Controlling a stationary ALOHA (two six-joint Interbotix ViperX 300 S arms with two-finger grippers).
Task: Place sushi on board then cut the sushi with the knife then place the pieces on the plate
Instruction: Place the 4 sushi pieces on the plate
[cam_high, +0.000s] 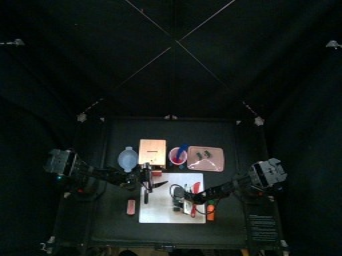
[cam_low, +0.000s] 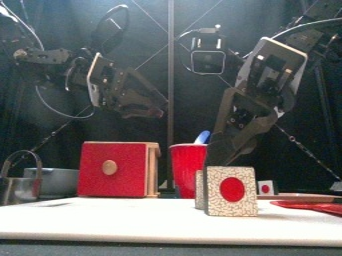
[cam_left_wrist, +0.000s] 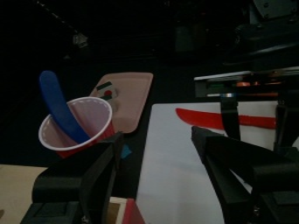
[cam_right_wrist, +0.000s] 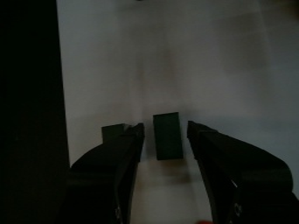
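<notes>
Black desk (cam_high: 114, 225) across lower frame, white cutting board (cam_high: 160, 212) at bottom centre. Right gripper (cam_right_wrist: 163, 129) jaws narrowly apart around dark sushi piece (cam_right_wrist: 166, 144) on board; left gripper (cam_left_wrist: 163, 149) jaws wide, empty. Risk of tipping piece through off-centre closing, or knocking neighbouring piece (cam_right_wrist: 117, 131).

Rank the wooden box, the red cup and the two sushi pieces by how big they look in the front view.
1. wooden box
2. near sushi piece, enlarged by closeness to the camera
3. red cup, partly hidden behind it
4. small sushi piece at the right
</notes>
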